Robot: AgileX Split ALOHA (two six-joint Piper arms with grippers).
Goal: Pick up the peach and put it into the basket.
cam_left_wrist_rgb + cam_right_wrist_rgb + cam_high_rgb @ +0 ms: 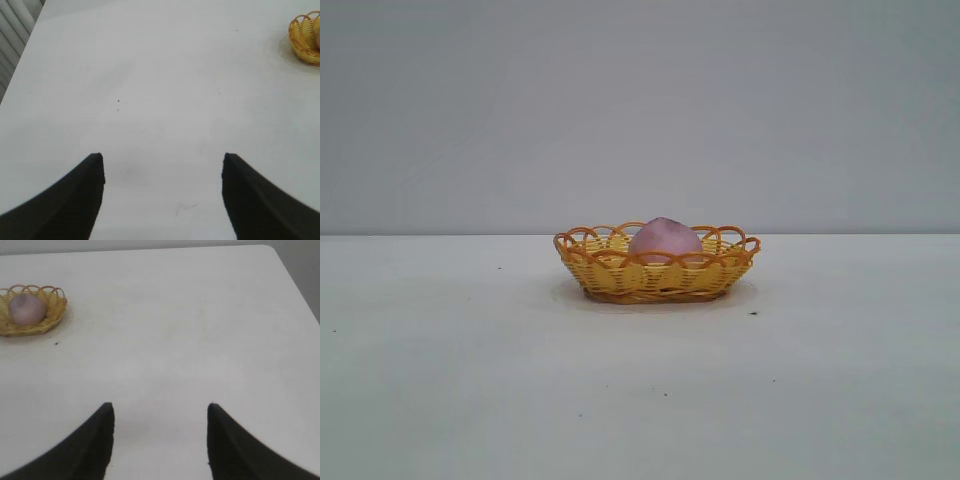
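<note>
The pale pink peach [664, 240] lies inside the orange-yellow woven basket [610, 275] at the middle of the white table. In the right wrist view the peach [27, 308] rests in the basket [52, 315], far from my right gripper [160, 407], which is open over bare table. My left gripper [163, 157] is open too, with nothing between its fingers, and only the basket's edge [301, 37] shows far off in its view. Neither arm appears in the exterior view.
The white table [470, 380] stretches wide around the basket. Its edge and rounded corner [280, 255] show in the right wrist view. A ribbed grey surface [12, 30] lies beyond the table edge in the left wrist view.
</note>
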